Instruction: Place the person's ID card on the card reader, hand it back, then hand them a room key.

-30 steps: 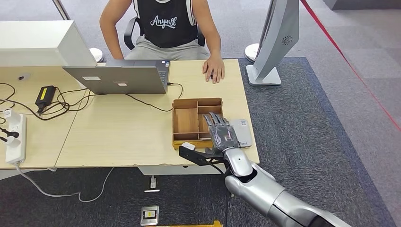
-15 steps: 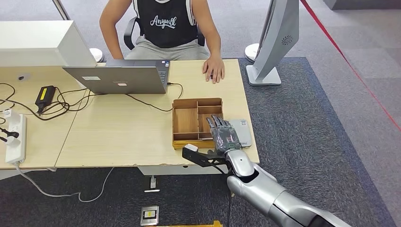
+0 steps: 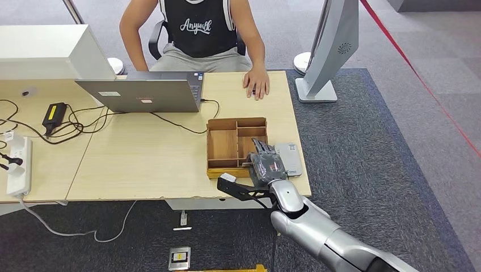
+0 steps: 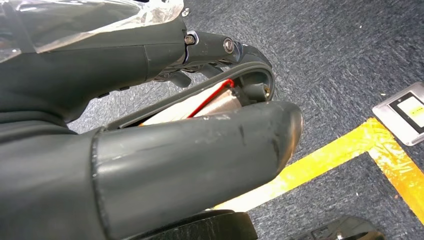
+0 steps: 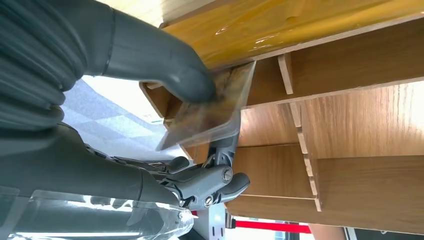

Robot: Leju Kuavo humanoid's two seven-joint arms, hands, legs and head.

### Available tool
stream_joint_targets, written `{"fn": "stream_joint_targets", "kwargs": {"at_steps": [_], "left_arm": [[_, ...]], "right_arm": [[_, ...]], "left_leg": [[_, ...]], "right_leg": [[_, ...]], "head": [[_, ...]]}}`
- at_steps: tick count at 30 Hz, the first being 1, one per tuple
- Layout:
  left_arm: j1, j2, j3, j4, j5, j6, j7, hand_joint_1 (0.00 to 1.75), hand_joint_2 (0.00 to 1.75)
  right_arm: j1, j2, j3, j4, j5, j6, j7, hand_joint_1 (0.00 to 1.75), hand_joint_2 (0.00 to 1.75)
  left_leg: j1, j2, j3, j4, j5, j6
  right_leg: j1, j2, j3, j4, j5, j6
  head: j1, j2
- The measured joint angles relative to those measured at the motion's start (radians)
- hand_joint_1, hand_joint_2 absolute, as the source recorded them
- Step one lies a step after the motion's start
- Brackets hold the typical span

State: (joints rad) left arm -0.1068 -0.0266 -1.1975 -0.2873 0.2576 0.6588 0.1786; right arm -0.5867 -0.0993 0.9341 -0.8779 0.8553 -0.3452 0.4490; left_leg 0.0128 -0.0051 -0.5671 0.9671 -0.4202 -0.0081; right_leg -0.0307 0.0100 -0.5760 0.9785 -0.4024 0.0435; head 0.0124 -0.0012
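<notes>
My right hand [image 3: 265, 165] reaches over the near right compartment of the wooden organiser tray [image 3: 235, 120] at the table's front edge. Seen from the right wrist, the thumb [image 5: 165, 67] and the fingers pinch a thin, glossy room key card [image 5: 212, 115], tilted above the tray's dividers [image 5: 300, 125]. A grey card reader [image 3: 290, 158] lies on the table just right of the tray, partly behind the hand. The person sits across the table with one hand [image 3: 256, 84] flat on the far edge. My left hand [image 4: 190, 150] hangs over the carpet, holding nothing.
An open laptop [image 3: 142, 93] stands at the far side with cables, a black adapter [image 3: 54, 113] and a white power strip [image 3: 17, 167] to its left. A grey stand [image 3: 332, 51] rises off the table's right. Yellow tape [image 4: 320, 160] marks the floor.
My right hand's fingers, stretched flat over the tray a second ago, have curled down into the compartment and closed on the card. The arm has barely moved.
</notes>
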Motion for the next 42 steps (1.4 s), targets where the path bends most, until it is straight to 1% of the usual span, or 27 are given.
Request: {"fn": "stream_joint_targets", "kwargs": {"at_steps": [26,30,32,34,38,42], "left_arm": [[0.000,-0.002,0.000,0.000,0.000,0.000,0.000,0.00,0.00],[0.000,-0.002,0.000,0.000,-0.001,0.000,0.000,0.00,0.00],[0.000,-0.002,0.000,0.000,-0.004,0.000,-0.002,0.00,0.00],[0.001,-0.002,0.000,0.000,-0.013,0.000,-0.003,0.00,0.00],[0.002,-0.002,0.003,0.000,-0.023,0.000,-0.004,0.00,0.00],[0.004,-0.002,0.008,0.000,-0.023,0.000,-0.006,0.00,0.00]], "right_arm": [[-0.009,0.012,0.000,0.033,0.000,-0.002,-0.002,1.47,1.75],[-0.010,0.013,0.000,0.035,0.003,-0.008,-0.003,1.75,1.75],[-0.015,0.014,0.000,0.032,0.021,-0.045,-0.002,1.75,1.75],[-0.036,0.012,0.000,0.008,0.040,-0.079,0.018,1.75,1.75],[-0.105,-0.002,-0.006,-0.072,0.064,-0.065,0.063,1.75,1.75],[-0.130,-0.016,-0.017,-0.140,0.088,-0.067,0.071,1.75,1.75]], "left_leg": [[0.000,0.000,0.000,0.000,0.000,0.000],[0.000,0.000,0.000,0.000,0.000,0.000],[0.000,0.000,-0.001,0.000,0.000,0.000],[0.000,0.000,-0.001,0.000,0.000,0.000],[0.000,0.001,0.001,0.000,0.000,0.000],[0.000,0.001,0.001,0.000,0.000,0.000]], "right_leg": [[0.000,0.000,0.000,0.000,0.000,0.000],[0.000,0.000,0.000,0.000,0.000,0.000],[0.000,0.000,0.000,0.000,0.000,0.000],[0.000,0.000,-0.001,0.000,0.000,0.000],[0.000,0.001,0.000,0.000,0.000,0.000],[0.000,0.000,0.000,0.000,0.000,0.000]], "head": [[0.000,0.000],[0.000,0.000],[0.000,0.000],[0.000,0.000],[0.000,0.000],[0.000,0.000]]}}
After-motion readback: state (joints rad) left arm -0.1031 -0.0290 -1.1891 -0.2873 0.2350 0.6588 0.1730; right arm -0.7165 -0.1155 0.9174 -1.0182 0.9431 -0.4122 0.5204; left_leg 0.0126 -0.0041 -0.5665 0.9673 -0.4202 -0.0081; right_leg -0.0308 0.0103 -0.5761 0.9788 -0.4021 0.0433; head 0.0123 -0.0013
